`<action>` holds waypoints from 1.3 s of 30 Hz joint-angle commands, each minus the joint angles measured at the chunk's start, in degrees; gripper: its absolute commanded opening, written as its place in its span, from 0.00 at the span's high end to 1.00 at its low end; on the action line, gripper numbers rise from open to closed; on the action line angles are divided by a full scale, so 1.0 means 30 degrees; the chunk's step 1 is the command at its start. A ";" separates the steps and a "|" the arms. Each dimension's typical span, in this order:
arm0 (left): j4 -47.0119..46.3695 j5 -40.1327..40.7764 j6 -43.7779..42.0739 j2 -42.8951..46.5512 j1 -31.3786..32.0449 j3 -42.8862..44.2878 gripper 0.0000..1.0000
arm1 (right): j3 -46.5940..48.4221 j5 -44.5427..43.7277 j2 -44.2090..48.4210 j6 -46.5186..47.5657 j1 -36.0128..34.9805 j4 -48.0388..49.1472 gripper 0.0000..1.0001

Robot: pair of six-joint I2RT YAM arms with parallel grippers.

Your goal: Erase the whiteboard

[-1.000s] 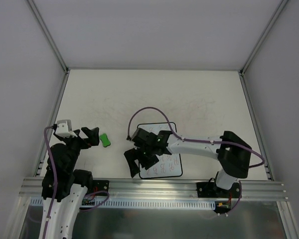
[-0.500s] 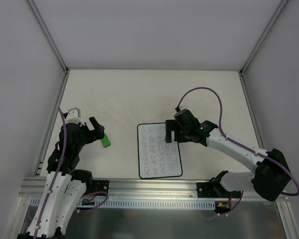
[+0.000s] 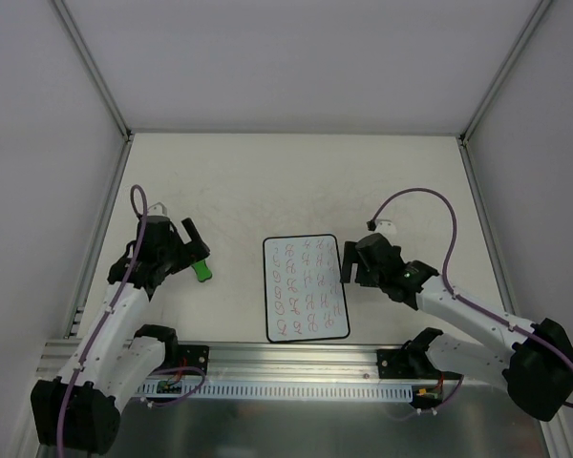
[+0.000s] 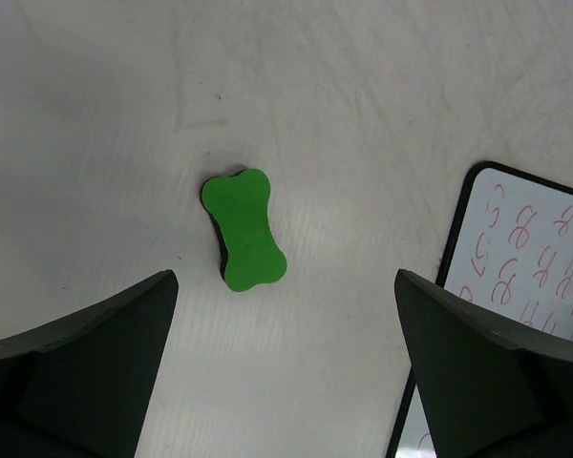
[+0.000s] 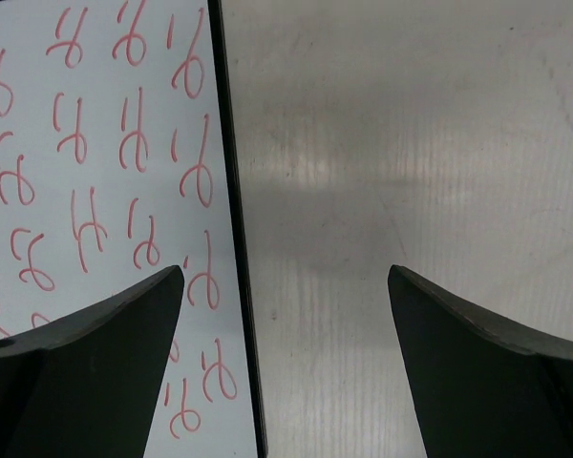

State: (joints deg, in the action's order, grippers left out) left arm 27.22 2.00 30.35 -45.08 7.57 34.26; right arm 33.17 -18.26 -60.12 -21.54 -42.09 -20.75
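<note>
The whiteboard (image 3: 306, 288) lies flat near the table's front edge, black-bordered, with rows of red scribbles. It also shows in the right wrist view (image 5: 95, 143) and at the right edge of the left wrist view (image 4: 540, 258). A green bone-shaped eraser (image 3: 201, 270) lies on the table left of the board, and it is free in the left wrist view (image 4: 244, 229). My left gripper (image 3: 191, 247) (image 4: 285, 281) is open and empty, just above and short of the eraser. My right gripper (image 3: 347, 260) (image 5: 285, 272) is open and empty, its jaws straddling the board's right border.
The cream tabletop (image 3: 296, 181) has faint scratch marks. Grey walls and aluminium posts enclose it on three sides. A metal rail (image 3: 296, 358) runs along the front edge by the arm bases.
My right arm has swung from over the board's lower left to its right edge, uncovering the scribbles. My left arm has come down beside the eraser.
</note>
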 commanded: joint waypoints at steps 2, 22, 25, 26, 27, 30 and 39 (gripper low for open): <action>-0.0197 0.0124 0.1631 -0.1727 0.0171 0.0824 0.01 | -0.1064 -0.0916 0.0966 0.0470 0.0609 0.2403 0.07; 0.0066 0.2995 0.3097 -0.8320 0.1753 0.1762 0.30 | -0.2267 0.1457 0.0645 0.1497 0.1460 0.5160 0.07; -0.0021 0.3025 0.3214 -0.8848 0.1753 0.2026 0.39 | -0.2238 0.1604 0.0527 0.1525 0.1460 0.5189 0.08; 0.0036 0.2996 0.3214 -0.8995 0.1782 0.2143 0.40 | -0.2238 0.1605 0.0527 0.1526 0.1460 0.5189 0.07; 0.0008 0.2966 0.3214 -0.9316 0.1782 0.2202 0.42 | -0.2238 0.1576 0.0527 0.1555 0.1460 0.5189 0.07; 0.0008 0.2791 0.3214 -0.9874 0.1782 0.2408 0.48 | -0.2238 0.1663 0.0498 0.1526 0.1460 0.5218 0.07; 0.0008 0.3024 0.3389 -1.0519 0.1782 0.2495 0.53 | -0.2208 0.1780 0.0440 0.1584 0.1489 0.5247 0.07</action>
State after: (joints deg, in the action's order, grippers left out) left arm 27.22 9.56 39.59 -76.01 12.45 39.97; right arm 26.35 -12.71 -58.67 -17.39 -37.95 -6.68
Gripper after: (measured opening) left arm 0.474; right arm 0.927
